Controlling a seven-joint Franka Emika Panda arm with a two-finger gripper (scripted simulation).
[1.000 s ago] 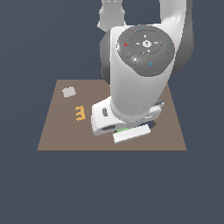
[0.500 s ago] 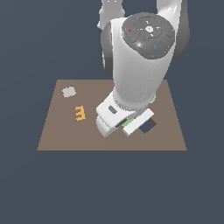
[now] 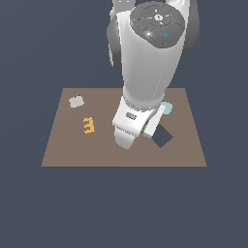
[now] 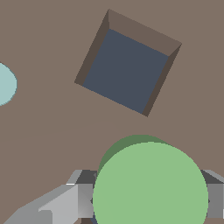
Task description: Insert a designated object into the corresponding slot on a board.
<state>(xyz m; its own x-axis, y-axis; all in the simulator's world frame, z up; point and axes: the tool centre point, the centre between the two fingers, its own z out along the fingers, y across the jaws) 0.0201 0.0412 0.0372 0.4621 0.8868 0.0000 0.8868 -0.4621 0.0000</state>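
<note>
My gripper (image 4: 148, 199) is closed on the green disc (image 4: 151, 183): in the wrist view the disc fills the space between my two grey fingers (image 4: 83, 199), one showing at each side of it, and it hides most of what lies directly under me. The disc is held flat, face toward the wrist camera, above the brown board (image 4: 52, 131). A darker green crescent shows at the disc's far edge, but I cannot tell whether that is its side wall or its shadow. The round hole shows only as a sliver at the wrist view's bottom edge, just left of the disc; if the rest is beneath the disc, I cannot confirm it. Just ahead of my fingers is the square hole (image 4: 127, 70), turned at an angle to my grip, with brown inner walls and a dark floor; it is near the disc but does not touch it. Off to one side, well apart from the disc, the edge of the pale teal blob (image 4: 5, 84) lies on the board. In the exterior view my arm stands low over the board and covers most of the held disc; the square hole (image 3: 162, 137) shows just beside my wrist on the exterior view's right, with the teal blob (image 3: 167, 107) beyond it. The orange comb-shaped piece (image 3: 88, 125) and a small grey piece (image 3: 76, 101) lie on the board well away, on the exterior view's left.
</note>
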